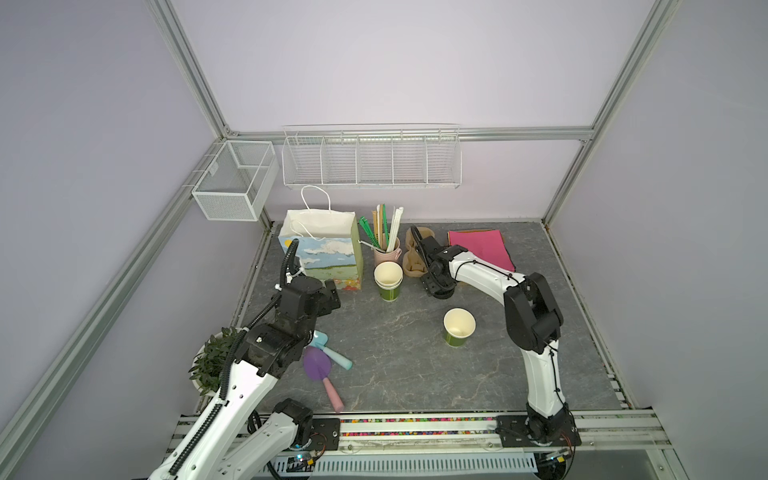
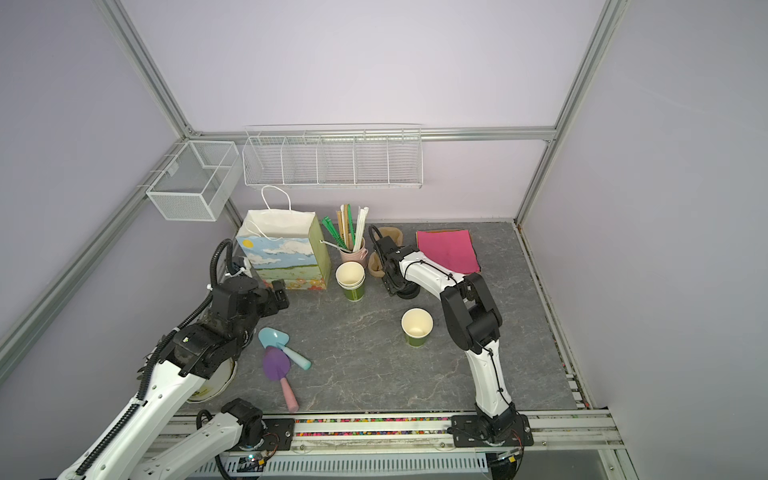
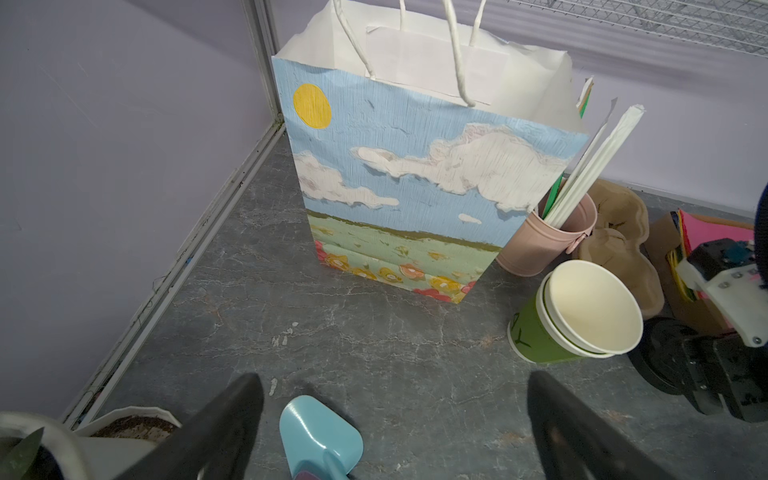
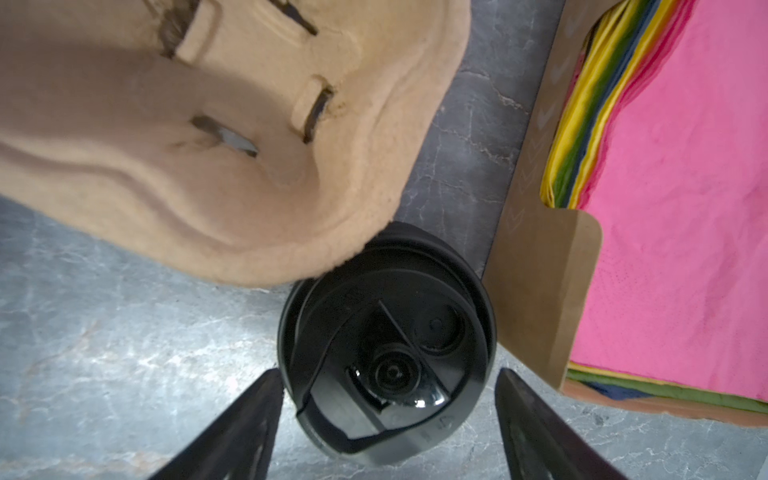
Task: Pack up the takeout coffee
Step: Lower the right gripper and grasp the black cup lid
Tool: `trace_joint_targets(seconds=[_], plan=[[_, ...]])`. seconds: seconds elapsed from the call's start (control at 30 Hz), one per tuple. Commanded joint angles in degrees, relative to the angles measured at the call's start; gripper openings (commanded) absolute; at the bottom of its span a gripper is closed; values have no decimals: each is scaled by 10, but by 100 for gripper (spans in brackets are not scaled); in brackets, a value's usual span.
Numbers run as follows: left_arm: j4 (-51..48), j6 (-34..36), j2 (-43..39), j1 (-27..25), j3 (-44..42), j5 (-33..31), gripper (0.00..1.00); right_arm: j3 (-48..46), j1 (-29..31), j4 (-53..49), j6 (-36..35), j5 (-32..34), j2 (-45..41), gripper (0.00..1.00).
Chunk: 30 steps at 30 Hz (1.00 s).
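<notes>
Meanwhile, the right gripper spreads its fingers astride a black lid, whose rim is partly hidden under a pulp tray; contact is unclear. An open-topped green cup stands mid-table. The left gripper gapes empty before the paper bag.

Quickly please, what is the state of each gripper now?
Left gripper: open, holding nothing.
Right gripper: open, jaws on either side of the black lid.

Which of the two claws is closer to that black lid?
The right gripper: its open fingers flank the black lid. The left gripper hangs far off, near the paper bag.
</notes>
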Motion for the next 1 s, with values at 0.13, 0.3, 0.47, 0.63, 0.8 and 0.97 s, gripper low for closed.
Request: trace_joint_targets(seconds=[0.13,0.3,0.47,0.63,0.8,0.97], plan=[[-4,5,-2,3,-3,-2,99,5,3,-9,-11,4,14,83],[-4,5,-2,4,-3,-2,99,4,3,-9,-10,4,13,79],[-4,5,-2,5,-3,-2,99,4,3,-10,-9,2,4,74],[-4,5,1,6,-3,0,99,2,3,-12,-5,-4,-10,72],[-4,5,3,7,-3,3,99,-12,5,-7,2,-20,-46,72],[-4,5,5,8,-2,8,99,-20,5,-6,0,-27,-61,72]])
